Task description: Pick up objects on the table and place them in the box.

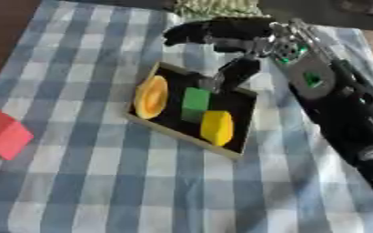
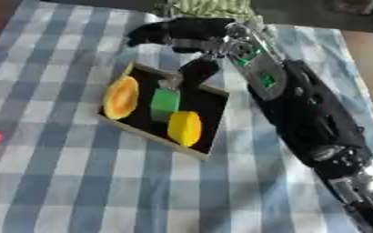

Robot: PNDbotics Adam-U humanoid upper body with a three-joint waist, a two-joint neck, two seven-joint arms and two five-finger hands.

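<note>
1. Left eye view: the box [image 1: 245, 105], a shallow tray with a black floor and pale wooden rim, sat askew on the blue-and-white checked cloth covering the table [image 1: 102, 182].
2. Inside it lay three things: an orange disc [image 1: 151, 97] leaning at the left end, a green block [image 1: 195, 103] in the middle, and a yellow cylinder [image 1: 217, 127] toward the near right, touching or just beside the green block.
3. The right hand [image 1: 221, 34] came in from the right side on a black arm; its fingers were straight, reaching left beyond the box's far edge, and the thumb [image 1: 236, 73] hung down over the box's far part, just above the green block. It pinched nothing that could be seen.
4. A red block [image 1: 5, 134] lay on the cloth at the left edge, well apart from the box.
5. Right eye view: same layout; the right hand's fingers looked relaxed and spread, not curled round anything. Only a sliver of the red block showed at the left edge.
6. Left hand was not seen in either view.
</note>
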